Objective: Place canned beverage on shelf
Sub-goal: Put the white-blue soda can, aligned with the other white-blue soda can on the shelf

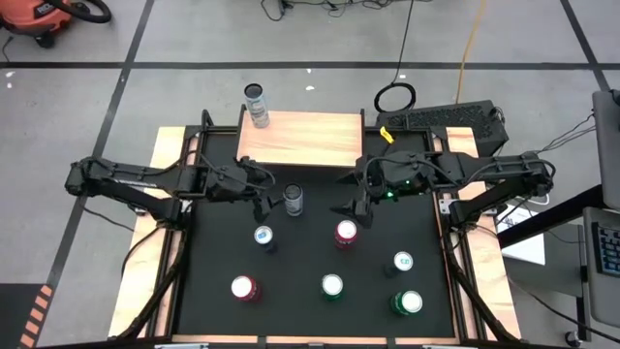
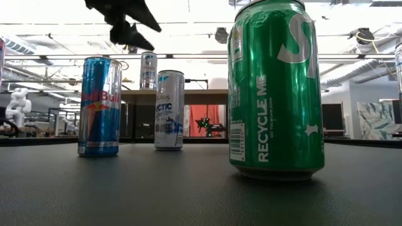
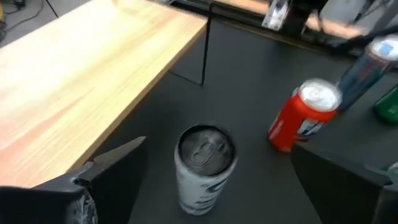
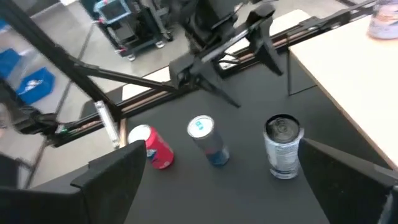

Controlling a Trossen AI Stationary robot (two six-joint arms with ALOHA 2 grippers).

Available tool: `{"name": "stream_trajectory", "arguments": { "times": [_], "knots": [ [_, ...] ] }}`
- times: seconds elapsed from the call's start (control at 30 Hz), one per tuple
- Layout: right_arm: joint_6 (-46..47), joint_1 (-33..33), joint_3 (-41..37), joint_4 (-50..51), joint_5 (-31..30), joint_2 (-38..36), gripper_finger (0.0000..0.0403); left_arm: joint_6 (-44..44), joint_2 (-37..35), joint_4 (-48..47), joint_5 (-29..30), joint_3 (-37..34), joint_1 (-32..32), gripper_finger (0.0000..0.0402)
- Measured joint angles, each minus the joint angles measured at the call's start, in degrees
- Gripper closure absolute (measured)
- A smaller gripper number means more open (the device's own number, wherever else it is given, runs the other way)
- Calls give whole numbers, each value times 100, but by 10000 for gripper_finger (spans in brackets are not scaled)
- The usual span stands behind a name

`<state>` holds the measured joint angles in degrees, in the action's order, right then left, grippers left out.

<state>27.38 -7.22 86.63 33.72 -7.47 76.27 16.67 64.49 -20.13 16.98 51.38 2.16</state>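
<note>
The left claw [image 1: 263, 201] gapes wide just beside an upright silver-white can [image 1: 294, 200] standing free on the black bench [image 1: 223, 252], near the light-wood shelf [image 1: 300, 139] edge; the right claw [image 1: 351, 199] hovers wide too.

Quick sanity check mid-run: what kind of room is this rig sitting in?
Most likely a robotics lab or workshop, not a home or shop. The concrete floor carries black tape lines, a keyboard sits beside the table, and an orange shop vacuum stands in the corner.
</note>
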Motion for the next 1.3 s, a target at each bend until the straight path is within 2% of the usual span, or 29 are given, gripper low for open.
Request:
{"name": "stream_trajectory", "arguments": {
  "times": [0.1, 0.53, 0.67, 0.9, 1.07, 1.3],
  "knots": [
    [2, 0, 0, 1, -21, 6, 3, -363, 0, 484, -45, -347, 7, 8],
    [345, 0, 0, -15, -20, 4, 3, -580, 0, 1748, -60, -1200, 6, 8],
    [338, 0, 0, -71, -4, 4, 3, -653, 0, 2498, -62, -1590, 6, 8],
    [69, 0, 0, -294, 0, 4, 3, -1001, 0, 2536, 284, -1861, 6, 8],
    [106, 0, 0, -309, 0, 4, 3, -1385, 0, 2585, 110, -1825, 28, 8],
    [124, 0, 0, -310, 0, 4, 3, -919, -2, 2521, -22, -1825, 25, 8]
  ]
}}
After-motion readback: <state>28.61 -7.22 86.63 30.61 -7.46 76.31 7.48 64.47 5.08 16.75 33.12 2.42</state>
